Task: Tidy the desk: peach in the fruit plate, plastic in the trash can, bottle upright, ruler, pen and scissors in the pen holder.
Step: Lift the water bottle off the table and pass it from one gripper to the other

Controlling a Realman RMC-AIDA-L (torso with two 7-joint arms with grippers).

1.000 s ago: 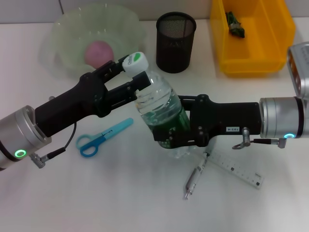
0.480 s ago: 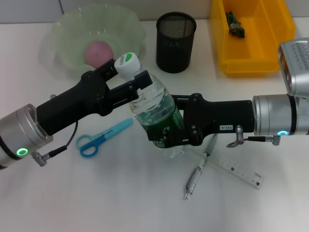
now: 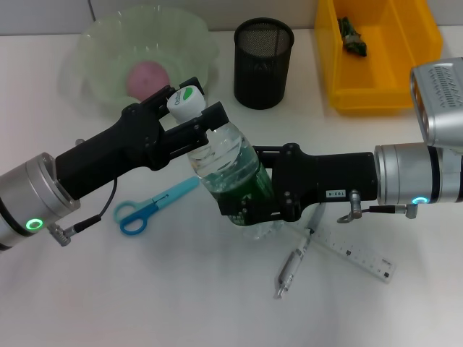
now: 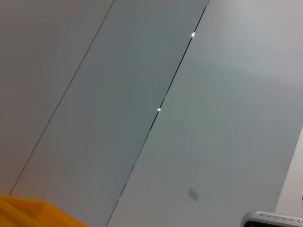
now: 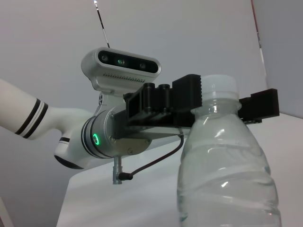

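White table fills your head view, with a pale wall behind it. Near mid-table you've got both grippers on the bottle, which is tilted, cap toward the far left corner. Your left gripper comes in from the left edge, its fingers clamped at the cap and neck. Your right gripper reaches in from the right edge, clamped around the bottle's lower body over the green label. The bottle's base is held up in the air, clear of the table.

Along the far edge: plate near the left corner with the peach inside, mesh holder at the middle, yellow bin toward the right with a dark scrap of plastic in it.

Scissors lie flat under your left arm, blue handles toward the left edge. Pen lies just near-side of the right gripper, and the ruler lies beside it toward the right edge, one end under the gripper.

Right wrist view shows the bottle close up, white cap on, with the left gripper closed around the cap. Left wrist view shows wall panels, a corner of the bin and part of the right arm's camera.
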